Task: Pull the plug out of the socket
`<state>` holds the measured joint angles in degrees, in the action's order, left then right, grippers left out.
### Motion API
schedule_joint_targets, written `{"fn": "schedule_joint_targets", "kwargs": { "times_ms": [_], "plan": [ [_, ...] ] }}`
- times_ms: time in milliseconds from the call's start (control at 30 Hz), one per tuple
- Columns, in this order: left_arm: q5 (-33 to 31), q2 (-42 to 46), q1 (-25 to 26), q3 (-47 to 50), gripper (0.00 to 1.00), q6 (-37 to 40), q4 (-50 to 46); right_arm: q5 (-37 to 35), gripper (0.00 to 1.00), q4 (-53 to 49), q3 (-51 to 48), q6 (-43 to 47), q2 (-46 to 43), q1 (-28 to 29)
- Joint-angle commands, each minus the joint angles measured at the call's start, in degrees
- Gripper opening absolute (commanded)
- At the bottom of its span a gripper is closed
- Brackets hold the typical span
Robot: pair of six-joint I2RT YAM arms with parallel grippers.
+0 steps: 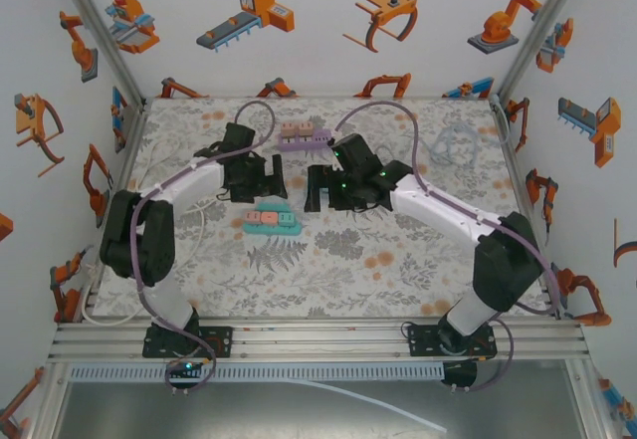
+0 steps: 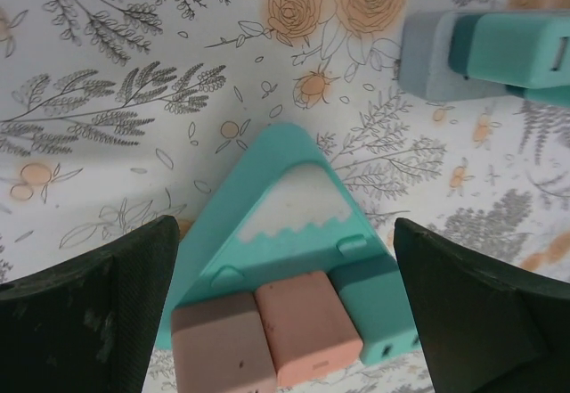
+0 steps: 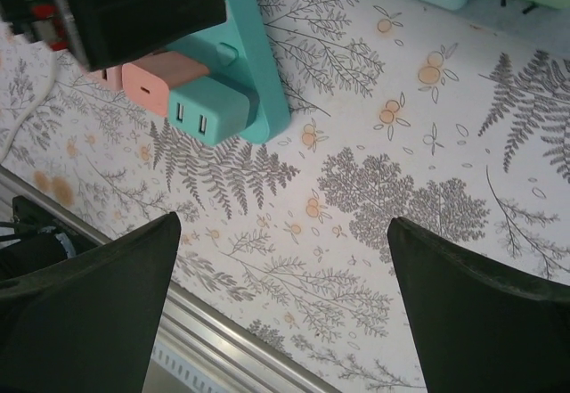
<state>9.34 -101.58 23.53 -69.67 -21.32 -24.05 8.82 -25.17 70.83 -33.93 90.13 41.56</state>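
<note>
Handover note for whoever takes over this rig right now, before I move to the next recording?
Left end effector: open, aimed at the teal socket strip, holding nothing.
Right end effector: open over the table beside the strip.
Strip lies on the table, two pink plugs and a teal plug seated.
Done: approach only.
Left: grip a plug, pull it out.

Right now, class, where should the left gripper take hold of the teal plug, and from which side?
Probably its two free side faces, coming from above: the teal plug stands proud of the socket strip, with a pink plug tight against one side.
</note>
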Motion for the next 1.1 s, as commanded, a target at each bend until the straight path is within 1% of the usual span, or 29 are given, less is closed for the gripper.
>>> {"fn": "schedule_joint_targets", "kwargs": {
  "times_ms": [0,67,100,167,233,400,433,533,700,833,967,1067],
  "plan": [
    [-1.4,-2.3,0.4,-1.8,0.97,1.8,-2.4,-3.4,0.89,0.3,-4.1,-1.2,-6.6,-0.1],
    [0.8,-3.5,1.1,-1.9,0.94,0.9,-2.2,-4.8,0.89,0.0,-6.8,-1.3,-9.3,-0.2],
    [0.9,-3.6,1.9,-1.8,0.91,0.1,-2.2,-5.5,0.89,-0.2,-7.9,-1.4,-10.4,-0.2],
    [0.7,-3.8,3.0,-1.4,0.83,-2.5,-2.2,-6.7,0.89,-0.8,-9.5,-1.7,-12.3,-0.2],
    [0.4,-3.4,3.9,-0.2,0.76,-6.7,-1.9,-7.9,0.89,-1.2,-10.5,-2.0,-14.0,-0.3],
    [-2.3,-1.0,6.5,4.4,0.68,-19.2,-0.3,-10.5,0.89,-1.3,-11.3,-2.6,-17.1,-0.3],
    [-2.9,-0.4,7.3,5.5,0.67,-21.8,0.2,-11.0,0.89,-1.3,-11.4,-2.7,-17.6,-0.3],
    [-4.6,1.1,10.2,7.6,0.67,-26.2,2.2,-12.2,0.89,-1.4,-12.2,-2.9,-19.2,-0.2],
    [-4.2,-0.2,16.2,5.9,0.67,-26.9,3.9,-13.7,0.9,-1.4,-14.6,-3.6,-22.1,-0.3],
    [-3.7,-3.2,19.6,2.7,0.68,-25.3,4.3,-15.7,0.9,-1.8,-16.6,-4.2,-25.1,-0.3],
    [-4.4,-4.9,20.5,1.3,0.68,-25.5,3.4,-17.1,0.91,-2.4,-18.1,-4.5,-27.9,-0.4],
    [-6.4,-3.6,20.5,1.6,0.67,-26.0,2.1,-17.9,0.91,-3.7,-18.3,-4.3,-29.5,-0.6]
  ]
}}
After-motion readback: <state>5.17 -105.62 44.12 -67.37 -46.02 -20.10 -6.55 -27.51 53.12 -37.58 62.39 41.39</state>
